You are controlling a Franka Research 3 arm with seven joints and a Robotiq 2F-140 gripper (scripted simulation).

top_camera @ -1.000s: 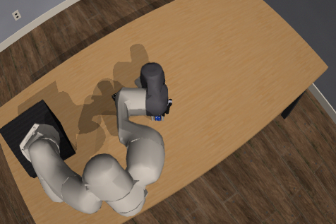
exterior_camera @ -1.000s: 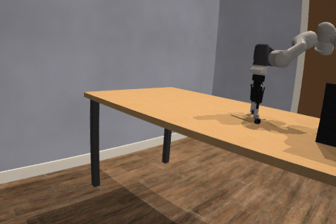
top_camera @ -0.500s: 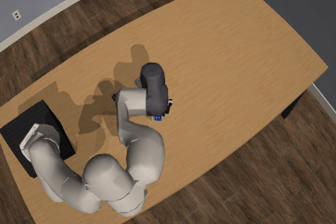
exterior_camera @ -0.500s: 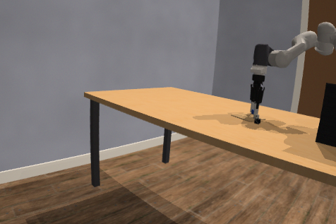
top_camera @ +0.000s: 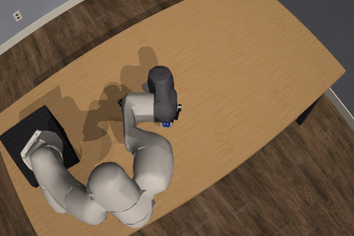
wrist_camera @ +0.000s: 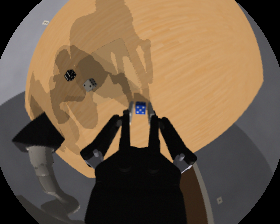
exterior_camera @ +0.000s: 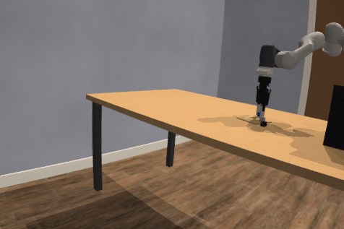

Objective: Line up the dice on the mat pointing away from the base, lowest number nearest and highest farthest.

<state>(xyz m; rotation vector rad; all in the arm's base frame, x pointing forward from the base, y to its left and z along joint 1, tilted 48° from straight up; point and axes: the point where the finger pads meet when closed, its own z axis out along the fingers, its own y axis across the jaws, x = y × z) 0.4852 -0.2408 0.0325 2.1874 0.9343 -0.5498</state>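
A blue die (wrist_camera: 140, 108) (top_camera: 166, 124) (exterior_camera: 259, 114) with white pips stands on the table between the fingertips of my gripper (wrist_camera: 140, 106). The fingers are low, one on each side of the die, with narrow gaps; the gripper is partly open and not clamped on it. A grey die (wrist_camera: 90, 84) with dark pips lies to the left in the wrist view. A black die (wrist_camera: 70, 75) (top_camera: 120, 101) (exterior_camera: 263, 123) with pale pips lies farther left. The mat (wrist_camera: 119, 43) is wood-coloured and hard to tell from the table; shadow covers much of it. The arm hides it in the top view.
The wooden table (top_camera: 242, 62) (exterior_camera: 144, 109) extends well beyond the gripper. A black block (top_camera: 22, 137) (exterior_camera: 336, 118) stands at the robot's base. The arm hides the table's middle in the top view. Arm shadows lie over the grey and black dice in the wrist view.
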